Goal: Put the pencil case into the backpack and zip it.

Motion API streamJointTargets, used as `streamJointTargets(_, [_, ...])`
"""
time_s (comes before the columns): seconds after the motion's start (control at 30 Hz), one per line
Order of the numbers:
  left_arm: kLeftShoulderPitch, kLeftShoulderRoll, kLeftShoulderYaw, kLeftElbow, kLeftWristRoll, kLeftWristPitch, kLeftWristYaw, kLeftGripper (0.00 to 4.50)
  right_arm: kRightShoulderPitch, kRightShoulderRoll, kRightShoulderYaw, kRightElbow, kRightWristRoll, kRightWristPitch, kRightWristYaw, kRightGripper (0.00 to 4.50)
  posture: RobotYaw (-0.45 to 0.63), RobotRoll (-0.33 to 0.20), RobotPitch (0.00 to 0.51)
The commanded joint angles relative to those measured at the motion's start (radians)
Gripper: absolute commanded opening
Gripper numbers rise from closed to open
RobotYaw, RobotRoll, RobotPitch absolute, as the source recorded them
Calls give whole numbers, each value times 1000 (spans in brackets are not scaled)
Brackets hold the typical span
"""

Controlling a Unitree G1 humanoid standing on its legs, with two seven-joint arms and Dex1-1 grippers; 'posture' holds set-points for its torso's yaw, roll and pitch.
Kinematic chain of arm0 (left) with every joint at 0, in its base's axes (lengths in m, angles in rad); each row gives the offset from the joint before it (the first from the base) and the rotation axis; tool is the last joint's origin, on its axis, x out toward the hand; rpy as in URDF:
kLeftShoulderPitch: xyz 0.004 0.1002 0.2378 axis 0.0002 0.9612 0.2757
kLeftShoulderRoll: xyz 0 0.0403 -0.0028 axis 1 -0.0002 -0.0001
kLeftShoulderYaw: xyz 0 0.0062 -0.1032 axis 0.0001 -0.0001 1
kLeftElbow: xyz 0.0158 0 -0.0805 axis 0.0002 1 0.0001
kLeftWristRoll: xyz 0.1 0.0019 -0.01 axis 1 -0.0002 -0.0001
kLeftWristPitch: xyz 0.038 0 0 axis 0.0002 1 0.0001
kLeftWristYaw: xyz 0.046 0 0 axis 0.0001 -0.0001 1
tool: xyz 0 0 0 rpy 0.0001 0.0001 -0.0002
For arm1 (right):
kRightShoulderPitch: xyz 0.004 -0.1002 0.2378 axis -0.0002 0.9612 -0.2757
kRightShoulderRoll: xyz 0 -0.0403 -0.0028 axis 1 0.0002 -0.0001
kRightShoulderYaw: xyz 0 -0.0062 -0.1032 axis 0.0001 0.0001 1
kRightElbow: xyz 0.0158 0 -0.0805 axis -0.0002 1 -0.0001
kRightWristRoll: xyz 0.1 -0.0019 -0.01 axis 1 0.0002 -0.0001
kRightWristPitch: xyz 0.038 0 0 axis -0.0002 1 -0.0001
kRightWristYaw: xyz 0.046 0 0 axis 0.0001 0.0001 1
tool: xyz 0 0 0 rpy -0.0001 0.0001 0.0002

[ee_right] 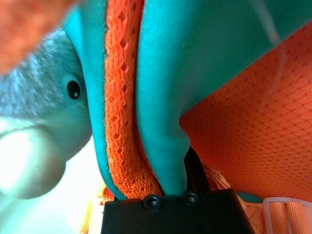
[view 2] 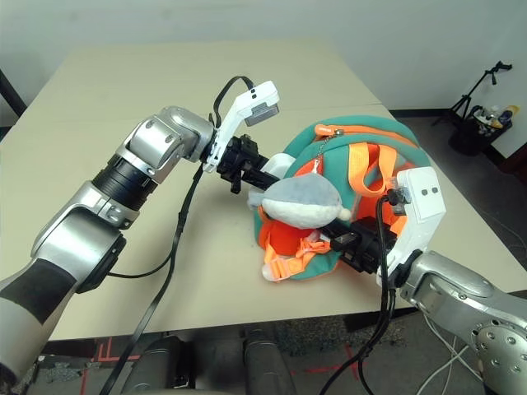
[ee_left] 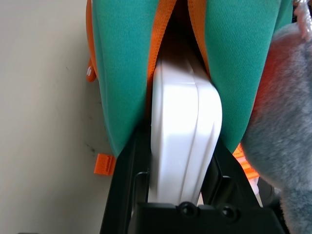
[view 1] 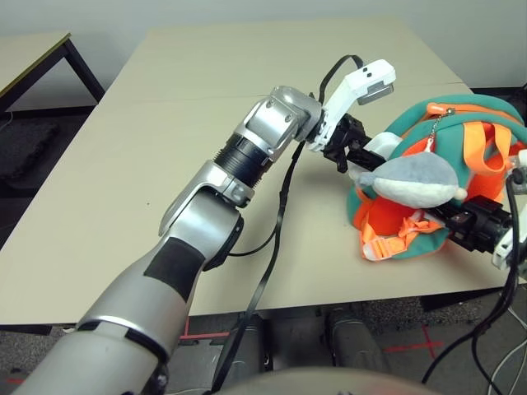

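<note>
The robot's left gripper [ee_left: 178, 180] has its 2 black fingers closed on the sides of a white pencil case [ee_left: 183, 126], 1 finger against each broad face. From that hand the case points straight ahead, its long axis running along the fingers, and its far end is already between the 2 orange-edged lips of the backpack's opening [ee_left: 155, 53]. The near end is outside, in the grip. So the coming move seems to turn on that line: a push along the fingers should slide the case deeper, while a sideways turn might catch a corner on the zipper edge.

Further out is the backpack [view 2: 329, 148], teal and orange, on the pale table [view 1: 206, 99]. At the backpack's other side, the right gripper [ee_right: 170, 190] is closed on a fold of its teal and orange fabric, probably to steady it. The left hand is the nearer one to the case.

On the backpack's front hangs a grey and white plush toy [view 2: 303, 202] (soft, round, with a dark eye), between the 2 grippers. An orange buckle [view 1: 380, 247] is at the backpack's lower edge. Zipping looks like a later step, once the case is fully inside.
</note>
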Motion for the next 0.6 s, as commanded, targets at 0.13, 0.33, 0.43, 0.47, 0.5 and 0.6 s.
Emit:
streamJointTargets(0.13, [-1, 105, 46, -80, -26, 82, -56, 3312, -4, 30, 34, -21, -35, -21, -4, 145, -294, 0, 85])
streamJointTargets(0.33, [-39, 240, 108, -148, -53, 152, -79, 4500, -5, 60, 51, -22, -66, -34, -1, 145, -288, 0, 78])
streamJointTargets(0.43, [-42, 283, 115, -182, -61, 168, -86, 4090, -12, 68, 57, -19, -77, -35, 3, 145, -282, 0, 71])
streamJointTargets(0.47, [-41, 290, 117, -188, -62, 170, -85, 3900, -15, 70, 58, -18, -81, -35, 4, 145, -279, 0, 69])
streamJointTargets(0.5, [-37, 288, 129, -189, -67, 178, -70, 3567, -20, 70, 61, -13, -85, -34, 6, 145, -273, 0, 65])
streamJointTargets(0.6, [-21, 276, 136, -194, -74, 181, -48, 2554, -34, 74, 67, -2, -98, -33, 14, 145, -267, 0, 63])
